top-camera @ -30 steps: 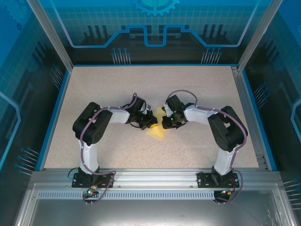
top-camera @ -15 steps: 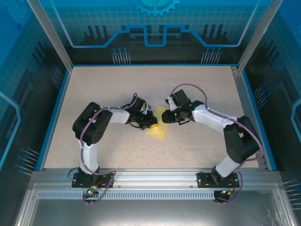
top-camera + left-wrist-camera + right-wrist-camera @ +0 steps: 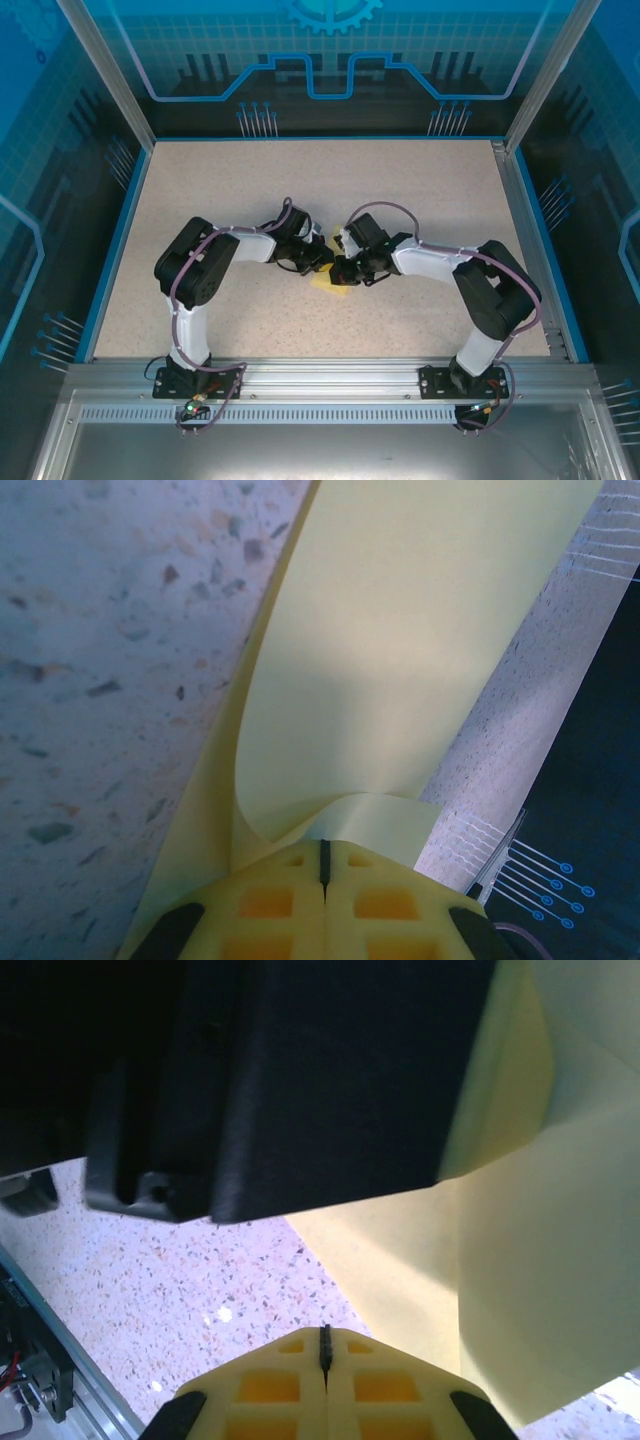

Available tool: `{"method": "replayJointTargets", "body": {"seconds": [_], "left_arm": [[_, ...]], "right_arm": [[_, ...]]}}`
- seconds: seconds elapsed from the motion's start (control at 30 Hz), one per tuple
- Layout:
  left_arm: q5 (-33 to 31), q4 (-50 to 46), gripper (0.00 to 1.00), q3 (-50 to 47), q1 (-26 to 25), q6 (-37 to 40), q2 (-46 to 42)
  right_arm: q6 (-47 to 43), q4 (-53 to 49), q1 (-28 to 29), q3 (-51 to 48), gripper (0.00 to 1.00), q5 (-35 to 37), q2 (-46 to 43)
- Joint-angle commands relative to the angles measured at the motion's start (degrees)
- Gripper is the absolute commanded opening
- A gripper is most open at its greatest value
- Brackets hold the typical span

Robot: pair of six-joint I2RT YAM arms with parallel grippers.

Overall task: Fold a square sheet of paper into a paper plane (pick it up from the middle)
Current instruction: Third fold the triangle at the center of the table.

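Right gripper point(image 3: 339, 272) has swung back in from farther up the table point(image 3: 200, 180) and now sits low beside the left gripper point(image 3: 320, 260), covering more of the square sheet of paper point(image 3: 326, 284) than it did half a second ago. I see the left arm unmoved.

Only a sliver of the sheet shows between the two tools, about mid-table and a little toward the near edge. Through the left wrist camera the yellow fingers point(image 3: 270, 905) are pressed together, and the paper curls up and away from their tips on both sides. I read that as a pinch on a raised ridge, anchoring the sheet so it cannot slide.

On the right wrist camera the jaws are closed tight with nothing between them. The left tool's dark body hangs just ahead and folded yellow layers lie to the right. I judge the closed tip is there as a blunt presser, to flatten or run a crease against the anchored side.
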Motion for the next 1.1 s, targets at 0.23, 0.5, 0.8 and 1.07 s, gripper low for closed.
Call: {"method": "replayJointTargets", "body": {"seconds": [0.23, 0.5, 0.8, 1.07], "left_arm": [[-1.99, -3.72, 0.00, -0.17, -0.56, 1.45, 1.46], [-2.24, -3.94, 0.00, -0.23, -0.55, 1.50, 1.55], [-2.34, -4.28, 0.00, -0.19, -0.56, 1.57, 1.88], [-2.34, -4.24, 0.00, -0.29, -0.52, 1.54, 1.81]], "right_arm": [[1.36, 1.65, -1.46, -1.18, 0.03, -0.41, 3.13], [1.00, 3.10, -3.29, -4.46, 0.04, -1.95, 3.95], [-0.11, 2.69, -3.44, -4.17, 0.06, -3.66, 3.98], [1.79, 2.93, -3.90, -3.55, 0.07, -6.10, 0.78]]}}
